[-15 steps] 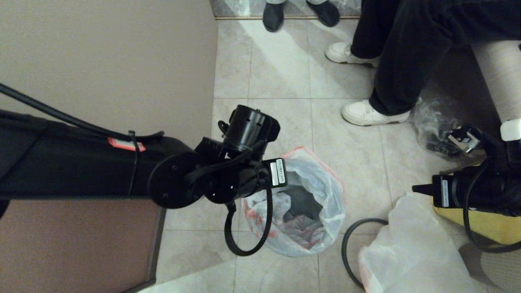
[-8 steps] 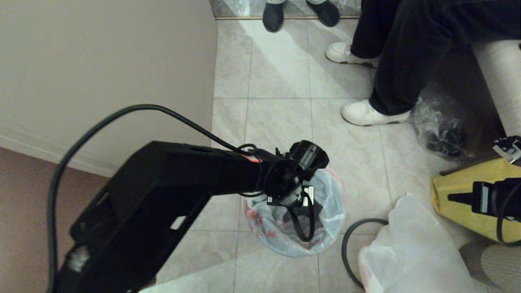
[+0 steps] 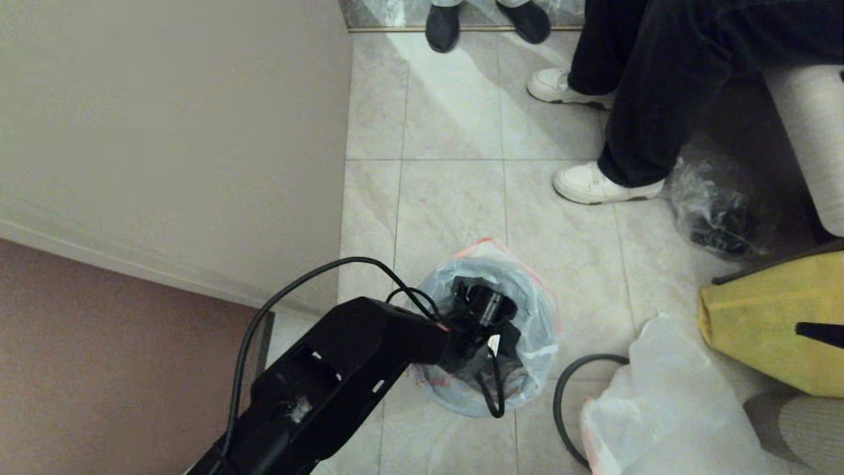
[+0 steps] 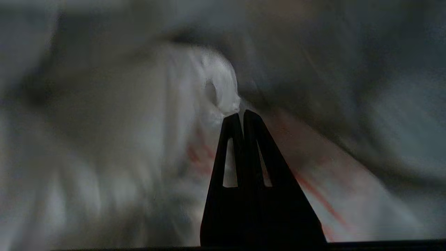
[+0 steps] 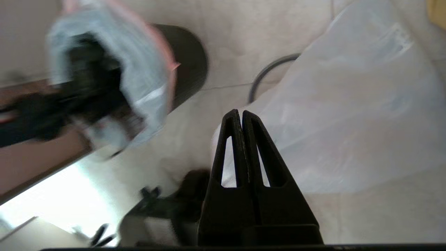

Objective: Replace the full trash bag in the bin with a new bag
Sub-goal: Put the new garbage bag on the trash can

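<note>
Both grippers were pressed shut, empty; left gripper (image 3: 484, 310) sat down inside the new bag (image 3: 537, 316), right gripper (image 5: 241, 116) well off.

Pale beige marbled tiles (image 3: 452, 204) with thin grout lines cover the floor. A plain beige wall (image 3: 171, 132) fills the left side, meeting a brownish panel (image 3: 99, 369) nearer the camera along a slanted edge. At the far end, a wooden threshold strip (image 3: 461, 28) crosses the floor, and a band of brighter light falls diagonally over the far tiles. A light fabric seat (image 3: 814, 125) stands at right.
</note>
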`<state>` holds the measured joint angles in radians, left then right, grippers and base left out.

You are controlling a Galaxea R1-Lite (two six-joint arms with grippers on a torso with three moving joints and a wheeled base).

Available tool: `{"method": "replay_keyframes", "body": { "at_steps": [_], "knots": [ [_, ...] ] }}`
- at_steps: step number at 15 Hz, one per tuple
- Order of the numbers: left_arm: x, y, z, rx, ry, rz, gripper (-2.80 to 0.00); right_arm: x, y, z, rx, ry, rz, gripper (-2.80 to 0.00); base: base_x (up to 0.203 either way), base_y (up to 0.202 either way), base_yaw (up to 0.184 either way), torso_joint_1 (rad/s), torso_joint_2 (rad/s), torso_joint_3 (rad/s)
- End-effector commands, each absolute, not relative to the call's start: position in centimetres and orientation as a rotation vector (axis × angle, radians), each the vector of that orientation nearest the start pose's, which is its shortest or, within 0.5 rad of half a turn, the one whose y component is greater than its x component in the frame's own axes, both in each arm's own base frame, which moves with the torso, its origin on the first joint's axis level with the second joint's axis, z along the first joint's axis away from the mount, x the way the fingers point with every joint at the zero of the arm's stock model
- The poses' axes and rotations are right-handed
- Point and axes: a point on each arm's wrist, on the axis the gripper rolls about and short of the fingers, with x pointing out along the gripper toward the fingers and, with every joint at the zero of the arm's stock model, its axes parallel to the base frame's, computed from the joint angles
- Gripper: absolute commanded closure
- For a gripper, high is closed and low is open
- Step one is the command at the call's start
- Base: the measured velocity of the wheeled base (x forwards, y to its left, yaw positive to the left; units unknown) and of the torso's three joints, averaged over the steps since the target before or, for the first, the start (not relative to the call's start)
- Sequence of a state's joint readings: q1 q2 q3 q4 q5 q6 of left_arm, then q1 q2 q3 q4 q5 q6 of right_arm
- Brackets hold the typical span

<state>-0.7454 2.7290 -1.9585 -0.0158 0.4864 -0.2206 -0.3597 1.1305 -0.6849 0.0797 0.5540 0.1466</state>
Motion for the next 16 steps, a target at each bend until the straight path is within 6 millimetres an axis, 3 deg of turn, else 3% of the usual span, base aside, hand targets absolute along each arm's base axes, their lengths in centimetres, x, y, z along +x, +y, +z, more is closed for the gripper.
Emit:
{"method": "replay_keyframes", "body": {
  "at_steps": [1,3,7,9,12,14,16],
  "knots": [
    [40.6,-34.5,-4.5,0.251,0.579,-0.165,0.0,9.8,-2.8,22.4,0.386,0.439,0.191,0.0,0.0,0.0,0.0,0.0,0.0,0.0],
    [40.7,-34.5,-3.1,0.238,0.557,-0.164,0.0,9.3,-2.6,22.0,0.42,0.476,0.221,0.0,0.0,0.0,0.0,0.0,0.0,0.0],
    [39.2,-35.1,2.3,0.198,0.491,-0.169,0.0,10.2,-3.0,21.3,0.4,0.52,0.245,0.0,0.0,0.0,0.0,0.0,0.0,0.0],
    [36.9,-35.6,6.2,0.159,0.461,-0.199,0.0,11.9,-4.0,19.9,0.401,0.624,0.2,0.0,0.0,0.0,0.0,0.0,0.0,0.0],
    [31.9,-35.3,13.3,0.087,0.405,-0.265,0.0,15.0,-6.7,16.3,0.356,0.856,0.072,0.0,0.0,0.0,0.0,0.0,0.0,0.0],
    [28.6,-34.0,16.9,0.067,0.391,-0.299,0.0,16.2,-8.4,14.1,0.252,1.019,-0.024,0.0,0.0,0.0,0.0,0.0,0.0,0.0],
    [26.1,-32.0,19.2,0.046,0.418,-0.297,0.0,17.0,-10.1,12.4,0.166,1.132,-0.089,0.0,0.0,0.0,0.0,0.0,0.0,0.0]
  ]
}}
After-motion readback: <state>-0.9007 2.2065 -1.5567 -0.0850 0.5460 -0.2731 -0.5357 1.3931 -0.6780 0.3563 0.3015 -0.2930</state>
